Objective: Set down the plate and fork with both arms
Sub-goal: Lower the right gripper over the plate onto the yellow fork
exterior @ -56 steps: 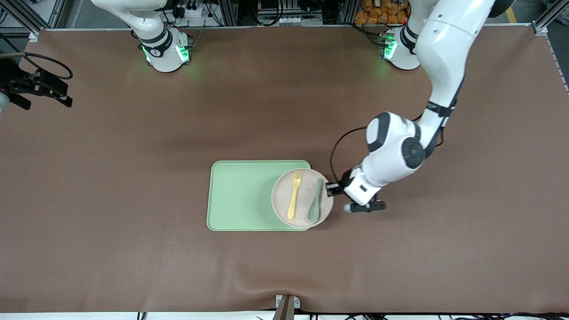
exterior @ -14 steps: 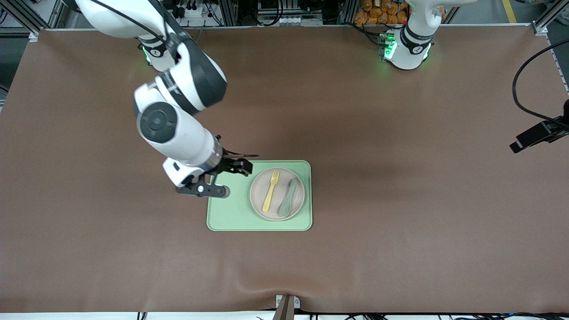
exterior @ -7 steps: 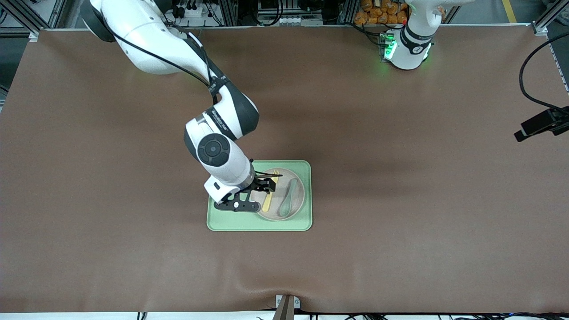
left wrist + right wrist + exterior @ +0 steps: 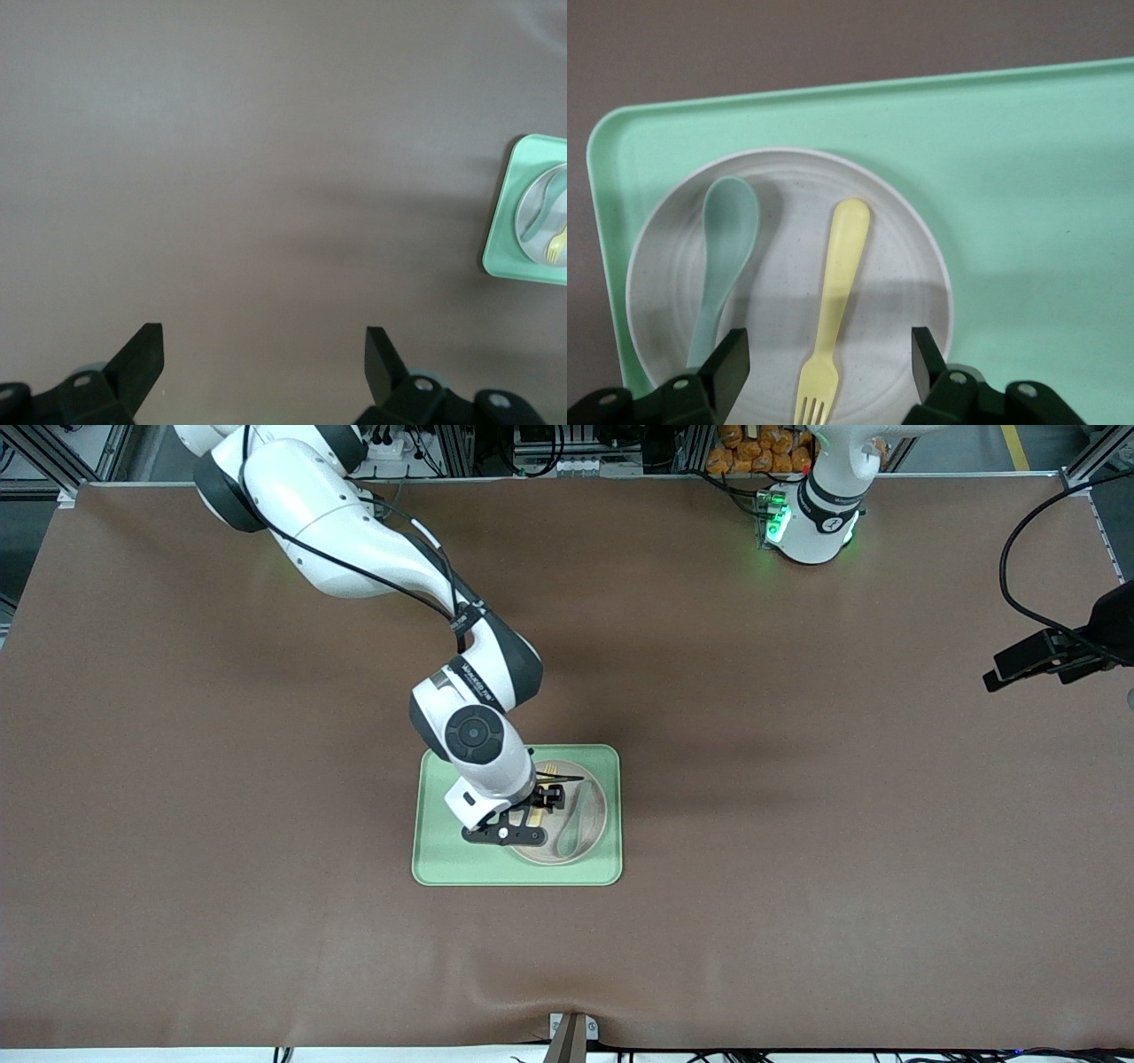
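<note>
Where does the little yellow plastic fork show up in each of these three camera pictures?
Front view: the pale yellow plastic fork lies on the round beige plate, mostly hidden under the right gripper.
Left wrist view: tiny, at the picture's edge.
Right wrist view: centred between the open fingers.
Shared landmark: the light-green rectangular tray.

Four seconds ago the left tool (image 4: 264, 372) was low beside the plate (image 4: 592, 831), which hung over the edge of the tray (image 4: 443, 850) toward the left arm's end of the bench. Since then the plate has gone fully onto the tray, and the left arm has pulled away to its own end of the bench, with its fingers apart. The right arm, earlier at the edge of the front view, has reached in step by step. Its right tool (image 4: 824, 372) is now over the plate, with its open fingers on both sides of the fork (image 4: 833, 310).
</note>
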